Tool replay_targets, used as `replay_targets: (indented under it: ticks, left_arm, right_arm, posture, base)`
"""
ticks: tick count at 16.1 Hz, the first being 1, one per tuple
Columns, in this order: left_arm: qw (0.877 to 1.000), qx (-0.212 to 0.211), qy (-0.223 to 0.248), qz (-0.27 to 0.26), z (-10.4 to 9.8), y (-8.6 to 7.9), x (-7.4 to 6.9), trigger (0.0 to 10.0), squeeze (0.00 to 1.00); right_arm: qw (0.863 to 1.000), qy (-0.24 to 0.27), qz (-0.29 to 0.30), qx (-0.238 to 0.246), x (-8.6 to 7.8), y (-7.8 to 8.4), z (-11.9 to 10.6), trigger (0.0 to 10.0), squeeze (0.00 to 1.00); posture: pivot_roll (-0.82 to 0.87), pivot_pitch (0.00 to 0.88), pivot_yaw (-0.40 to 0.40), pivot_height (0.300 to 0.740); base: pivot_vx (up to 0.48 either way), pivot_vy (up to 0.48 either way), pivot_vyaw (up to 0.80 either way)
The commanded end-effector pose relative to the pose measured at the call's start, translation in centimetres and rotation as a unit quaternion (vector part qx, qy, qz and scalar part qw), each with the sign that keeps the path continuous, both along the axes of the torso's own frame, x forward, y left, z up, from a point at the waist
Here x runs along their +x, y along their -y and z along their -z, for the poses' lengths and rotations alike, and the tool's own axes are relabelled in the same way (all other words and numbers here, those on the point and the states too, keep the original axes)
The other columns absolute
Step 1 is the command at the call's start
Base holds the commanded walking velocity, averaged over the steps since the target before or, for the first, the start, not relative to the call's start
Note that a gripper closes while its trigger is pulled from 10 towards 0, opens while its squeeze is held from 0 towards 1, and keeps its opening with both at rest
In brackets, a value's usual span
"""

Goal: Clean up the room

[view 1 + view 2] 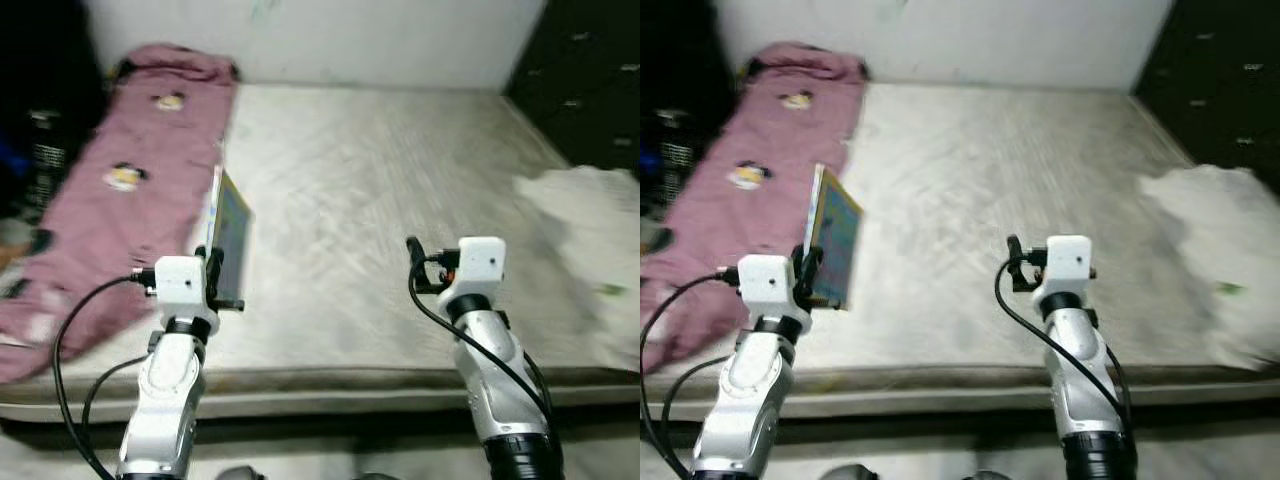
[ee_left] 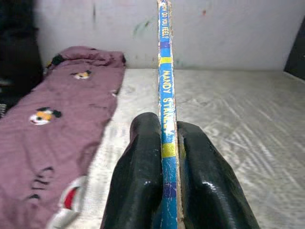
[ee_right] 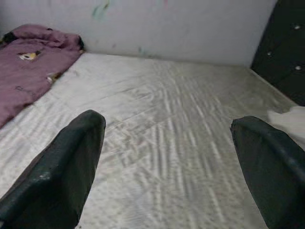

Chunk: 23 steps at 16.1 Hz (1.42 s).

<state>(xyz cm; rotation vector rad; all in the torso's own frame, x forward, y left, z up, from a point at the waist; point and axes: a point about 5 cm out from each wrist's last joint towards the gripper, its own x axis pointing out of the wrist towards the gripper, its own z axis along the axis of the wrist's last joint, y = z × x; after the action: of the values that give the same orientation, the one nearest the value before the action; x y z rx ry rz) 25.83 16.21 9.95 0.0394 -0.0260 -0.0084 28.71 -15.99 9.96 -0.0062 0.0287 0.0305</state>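
Your left gripper [image 2: 164, 157] is clamped on a thin picture book [image 1: 231, 235], held upright on its edge above the near left part of the mattress [image 1: 380, 190], at centre left of the left eye view. The maroon blanket [image 1: 130, 170] lies along the left side of the frame, just beside the book. Your right gripper [image 3: 167, 162] hovers over bare mattress at centre right, fingers spread wide and holding nothing. A pale pillow [image 1: 590, 230] lies at the right edge. The step in hand appears to be carrying the book off the bed. Your next move calls for a place to put it, which the pictures do not reveal.
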Motion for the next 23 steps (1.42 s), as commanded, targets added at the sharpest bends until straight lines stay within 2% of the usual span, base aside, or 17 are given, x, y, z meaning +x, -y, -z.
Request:
replay_targets:
  ticks: [1,6,8,10,13,19,23]
  left_arm:
    - [1.000,0.005,0.023,-0.016,-0.85,-0.72,0.14,10.0,0.00]
    - [0.999,0.002,0.027,-0.022,-0.88,-0.71,0.15,10.0,0.00]
    - [0.998,0.026,0.023,-0.043,-0.84,-0.97,0.24,10.0,0.00]
    - [0.999,0.002,0.034,-0.026,-0.93,-0.92,0.30,10.0,0.00]
    - [0.999,0.015,0.025,-0.024,-0.80,-0.94,0.32,10.0,0.00]
    - [0.999,0.005,0.024,-0.022,-0.79,-0.85,0.33,10.0,0.00]
    - [1.000,0.003,0.024,-0.020,-0.79,-0.83,0.36,10.0,0.00]
  right_arm:
    - [1.000,0.007,-0.005,-0.001,0.17,-0.36,-0.39,10.0,0.00]
    - [1.000,0.007,-0.006,-0.002,0.18,-0.35,-0.37,10.0,0.00]
    - [1.000,0.007,-0.007,-0.003,0.21,-0.41,-0.37,10.0,0.00]
    - [1.000,0.008,-0.008,-0.004,0.22,-0.42,-0.38,10.0,0.00]
    - [1.000,0.009,-0.008,-0.003,0.27,-0.46,-0.40,10.0,0.00]
    - [1.000,0.009,-0.008,-0.003,0.33,-0.52,-0.43,10.0,0.00]
    - [1.000,0.009,-0.007,-0.002,0.34,-0.53,-0.43,10.0,0.00]
  posture:
    - [0.05,0.000,-0.014,0.740]
    - [0.05,0.000,-0.017,0.740]
    - [0.05,0.000,-0.018,0.740]
    - [0.05,0.000,-0.018,0.740]
    - [0.05,0.000,-0.018,0.740]
    - [0.05,0.000,-0.018,0.740]
    - [0.05,0.000,-0.017,0.740]
  base:
    - [0.000,0.000,0.00]
    - [0.000,0.000,0.00]
    - [0.000,0.000,0.00]
    - [0.000,0.000,0.00]
    - [0.000,0.000,0.00]
    - [0.000,0.000,0.00]
    - [0.000,-0.292,0.00]
